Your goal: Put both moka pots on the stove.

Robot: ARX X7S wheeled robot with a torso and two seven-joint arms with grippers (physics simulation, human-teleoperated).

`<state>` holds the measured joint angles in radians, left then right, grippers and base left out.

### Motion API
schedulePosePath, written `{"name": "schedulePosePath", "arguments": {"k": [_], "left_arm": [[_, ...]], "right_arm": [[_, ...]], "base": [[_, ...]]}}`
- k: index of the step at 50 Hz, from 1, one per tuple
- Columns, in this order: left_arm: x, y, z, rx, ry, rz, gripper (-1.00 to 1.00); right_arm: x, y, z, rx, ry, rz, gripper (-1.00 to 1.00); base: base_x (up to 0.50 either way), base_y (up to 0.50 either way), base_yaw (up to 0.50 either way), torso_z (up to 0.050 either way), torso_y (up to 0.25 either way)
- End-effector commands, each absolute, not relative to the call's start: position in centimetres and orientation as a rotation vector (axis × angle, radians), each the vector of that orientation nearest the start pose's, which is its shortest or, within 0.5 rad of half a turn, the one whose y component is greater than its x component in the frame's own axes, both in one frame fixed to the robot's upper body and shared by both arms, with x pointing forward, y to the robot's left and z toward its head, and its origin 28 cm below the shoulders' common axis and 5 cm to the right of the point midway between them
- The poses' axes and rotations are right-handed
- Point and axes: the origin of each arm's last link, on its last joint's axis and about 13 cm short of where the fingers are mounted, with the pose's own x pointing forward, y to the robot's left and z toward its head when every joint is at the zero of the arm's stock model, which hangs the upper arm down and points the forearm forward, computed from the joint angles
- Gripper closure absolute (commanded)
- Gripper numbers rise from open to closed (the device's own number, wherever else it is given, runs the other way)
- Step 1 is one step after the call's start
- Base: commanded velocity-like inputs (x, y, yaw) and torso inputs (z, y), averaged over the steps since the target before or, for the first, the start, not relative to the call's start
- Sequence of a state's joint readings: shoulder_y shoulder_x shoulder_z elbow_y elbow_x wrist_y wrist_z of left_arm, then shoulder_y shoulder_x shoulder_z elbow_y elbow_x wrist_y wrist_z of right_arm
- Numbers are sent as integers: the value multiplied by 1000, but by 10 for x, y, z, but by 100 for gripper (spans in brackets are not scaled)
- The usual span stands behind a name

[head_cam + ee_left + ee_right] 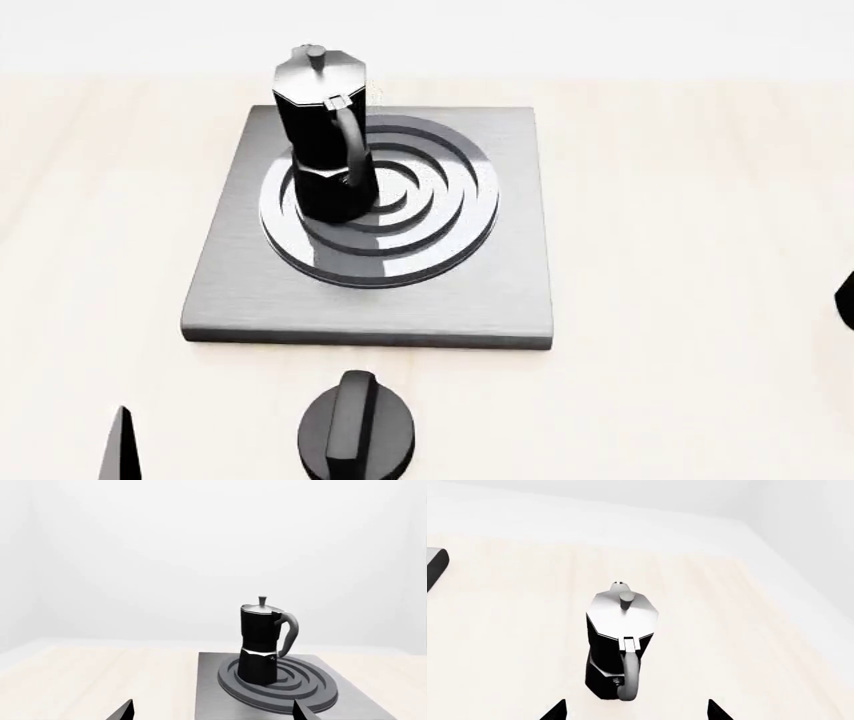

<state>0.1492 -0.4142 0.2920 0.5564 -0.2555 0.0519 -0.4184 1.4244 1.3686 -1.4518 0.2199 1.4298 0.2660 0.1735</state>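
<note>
One moka pot (324,135) stands upright on the left rear part of the stove's (507,290) ringed burner, with its handle facing me. It also shows in the left wrist view (261,642), well ahead of my left gripper (213,715), which is open and empty near the stove's (213,690) front edge. The second moka pot (619,640) stands upright on the pale table in the right wrist view. Its handle points toward my right gripper (635,714), which is open, empty and just short of it. One left fingertip (120,445) shows low in the head view.
A squat black round knob (354,432) with a ridge sits on the table in front of the stove. A dark shape (847,300) is cut off at the head view's right edge. A stove corner (435,565) shows in the right wrist view.
</note>
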Motion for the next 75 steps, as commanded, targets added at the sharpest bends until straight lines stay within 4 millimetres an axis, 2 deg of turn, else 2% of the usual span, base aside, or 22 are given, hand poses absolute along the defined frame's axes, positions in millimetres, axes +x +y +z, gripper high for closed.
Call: {"name": "schedulePosePath", "arguments": {"k": [1, 9, 17, 32, 47, 62, 75], "left_arm": [[162, 208, 95, -43, -329, -44, -100], [163, 208, 93, -40, -330, -44, -100], [163, 208, 93, -41, -331, -46, -100], [163, 208, 92, -38, -330, -49, -100], [164, 208, 91, -35, -330, -49, -100], [164, 208, 91, -34, -329, -48, -100], [164, 207, 90, -34, -328, -50, -100]], "right_arm": [[258, -346, 233, -119, 293, -200, -100], [267, -350, 229, -127, 294, -227, -100], [275, -354, 210, -120, 316, -249, -100], [287, -353, 202, -121, 302, -258, -100], [313, -356, 183, -116, 296, -233, -100], [312, -353, 163, -104, 350, -247, -100], [309, -354, 161, -98, 351, -262, -100]], "base": [[0, 0, 0, 0, 0], [0, 0, 0, 0, 0], [0, 0, 0, 0, 0], [0, 0, 0, 0, 0], [0, 0, 0, 0, 0], [0, 0, 0, 0, 0], [0, 0, 0, 0, 0]]}}
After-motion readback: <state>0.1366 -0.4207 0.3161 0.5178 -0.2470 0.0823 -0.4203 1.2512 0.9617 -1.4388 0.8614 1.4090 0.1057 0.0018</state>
